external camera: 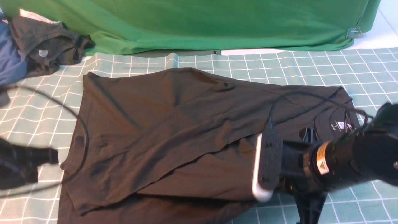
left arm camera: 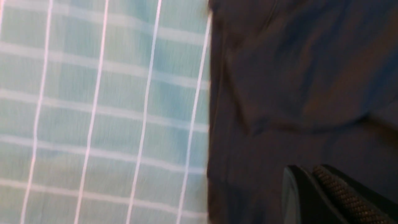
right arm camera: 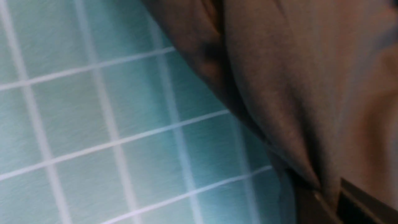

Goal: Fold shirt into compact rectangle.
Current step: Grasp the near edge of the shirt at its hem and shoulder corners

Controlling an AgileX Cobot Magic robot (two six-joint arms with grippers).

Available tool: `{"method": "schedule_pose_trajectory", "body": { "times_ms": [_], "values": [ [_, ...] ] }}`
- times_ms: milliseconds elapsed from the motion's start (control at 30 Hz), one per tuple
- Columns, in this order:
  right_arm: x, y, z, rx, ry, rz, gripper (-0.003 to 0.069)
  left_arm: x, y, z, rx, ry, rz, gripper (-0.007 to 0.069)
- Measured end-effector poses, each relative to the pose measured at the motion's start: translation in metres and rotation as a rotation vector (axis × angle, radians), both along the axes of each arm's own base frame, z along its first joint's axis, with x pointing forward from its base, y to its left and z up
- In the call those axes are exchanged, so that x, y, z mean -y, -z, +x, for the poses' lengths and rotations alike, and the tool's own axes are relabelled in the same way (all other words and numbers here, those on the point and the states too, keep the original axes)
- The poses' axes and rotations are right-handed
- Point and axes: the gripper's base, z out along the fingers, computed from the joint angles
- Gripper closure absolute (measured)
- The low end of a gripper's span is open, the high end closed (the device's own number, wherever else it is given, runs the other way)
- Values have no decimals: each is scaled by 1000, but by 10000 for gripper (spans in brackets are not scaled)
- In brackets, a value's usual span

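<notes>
The black shirt (external camera: 174, 124) lies spread across the checked cloth. Its sleeves are folded over the body and its neck label (external camera: 341, 125) is at the right. My right arm (external camera: 342, 161) reaches over the shirt's near right part, and its wrist hides the fingers in the front view. In the right wrist view the right gripper (right arm camera: 329, 193) is shut on a pinched fold of the shirt (right arm camera: 295, 77) next to its edge. My left gripper (external camera: 51, 157) hovers at the shirt's left edge. In the left wrist view it (left arm camera: 311, 174) is shut over the shirt (left arm camera: 295, 93), with nothing seen between the fingers.
A dark grey garment (external camera: 46, 46) and a blue garment (external camera: 9, 62) are piled at the far left. A green backdrop cloth (external camera: 202, 21) hangs along the back. The left arm's cable (external camera: 84, 130) loops over the shirt's left edge. The checked cloth (external camera: 342, 68) covers the table.
</notes>
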Motion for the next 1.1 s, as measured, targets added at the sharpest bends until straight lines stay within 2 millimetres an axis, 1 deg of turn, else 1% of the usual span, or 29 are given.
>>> {"method": "schedule_pose_trajectory", "body": {
  "times_ms": [67, 133, 167, 233, 267, 300, 333, 433, 467, 533, 633, 833, 867, 900, 933, 967, 1033, 1100],
  "values": [
    [1, -7, 6, 12, 20, 5, 622, 1, 1, 6, -28, 20, 0, 611],
    [2, -9, 9, 10, 28, 2, 622, 2, 7, 10, -81, 26, 2, 611],
    [3, -8, 9, 9, 30, -1, 622, 3, 13, 12, -117, 29, 3, 611],
    [3, -6, 9, -12, 36, -6, 622, 5, 31, 14, -215, 30, -7, 611],
    [2, -4, 9, -28, 41, -6, 622, 7, 45, 13, -289, 31, -27, 611],
    [1, -4, 8, -33, 44, -2, 622, 8, 47, 13, -301, 30, -32, 611],
    [0, -2, 8, -56, 57, 7, 622, 13, 68, 9, -406, 39, -78, 611],
    [-1, 2, 7, -91, 67, 4, 622, 20, 103, -3, -567, 50, -140, 608],
    [-1, 3, 7, -99, 69, 0, 622, 21, 112, -6, -610, 48, -139, 602],
    [-1, 5, 7, -112, 69, -8, 622, 20, 124, -10, -664, 44, -113, 581],
    [-1, 5, 7, -113, 64, -9, 622, 15, 130, -11, -675, 21, -56, 515],
    [-1, 5, 7, -114, 59, -9, 622, 14, 137, -11, -628, -3, -52, 270],
    [-1, 5, 7, -115, 59, -8, 622, 14, 138, -12, -630, -4, -54, 241],
    [-1, 5, 7, -114, 58, -8, 622, 14, 138, -12, -628, -4, -54, 235],
    [-2, 5, 7, -114, 56, -8, 622, 14, 139, -12, -620, -9, -58, 182],
    [-2, 5, 7, -114, 56, -8, 622, 14, 139, -11, -618, -9, -58, 182],
    [-2, 5, 7, -111, 54, -6, 622, 14, 140, -10, -602, -9, -56, 157],
    [-2, 5, 7, -109, 53, -5, 622, 14, 140, -9, -589, -12, -55, 158]
  ]
}}
